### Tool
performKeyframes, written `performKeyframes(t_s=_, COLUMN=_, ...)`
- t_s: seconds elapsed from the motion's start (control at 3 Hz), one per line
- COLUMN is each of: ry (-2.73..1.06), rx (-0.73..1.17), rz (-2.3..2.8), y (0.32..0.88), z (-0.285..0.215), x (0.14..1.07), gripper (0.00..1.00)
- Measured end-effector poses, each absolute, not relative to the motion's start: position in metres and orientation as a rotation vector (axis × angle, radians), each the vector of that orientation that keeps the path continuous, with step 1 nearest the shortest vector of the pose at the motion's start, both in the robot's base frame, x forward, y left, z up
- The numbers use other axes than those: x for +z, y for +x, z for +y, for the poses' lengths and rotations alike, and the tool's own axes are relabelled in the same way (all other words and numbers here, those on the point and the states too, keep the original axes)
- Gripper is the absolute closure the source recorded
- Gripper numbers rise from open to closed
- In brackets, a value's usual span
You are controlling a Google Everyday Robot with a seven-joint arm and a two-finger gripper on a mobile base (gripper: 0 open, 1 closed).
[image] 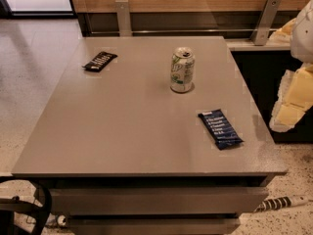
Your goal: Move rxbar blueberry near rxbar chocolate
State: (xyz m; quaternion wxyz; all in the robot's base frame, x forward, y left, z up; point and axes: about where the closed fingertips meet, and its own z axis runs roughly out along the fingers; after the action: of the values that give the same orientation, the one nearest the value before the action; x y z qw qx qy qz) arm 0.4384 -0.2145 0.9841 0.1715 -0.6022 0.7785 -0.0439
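Note:
The rxbar blueberry (220, 129), a dark blue wrapper with white text lines, lies flat on the right front part of the grey table (122, 131). The rxbar chocolate (100, 61), a black wrapper with white text, lies flat near the table's far left corner. The two bars are far apart. My gripper (289, 112) shows as a pale yellow-white shape at the right edge of the view, off the table's right side and above floor level. It is to the right of the blue bar, apart from it, and holds nothing I can see.
A white and green drink can (182, 70) stands upright at the middle back of the table, between the two bars. A wooden wall panel with metal brackets (266, 21) runs behind. A dark chair part (29, 209) is at the front left.

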Motion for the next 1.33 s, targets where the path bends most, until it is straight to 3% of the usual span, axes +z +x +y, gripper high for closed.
performKeyframes(t_s=0.67, ry=-1.626, rx=-0.112, rz=2.233, y=0.441, z=-0.215, x=0.980, gripper=0.00)
performKeyframes(t_s=1.33, ry=-1.187, rx=-0.052, rz=2.317, y=0.446, z=-0.218, x=0.961, gripper=0.00)
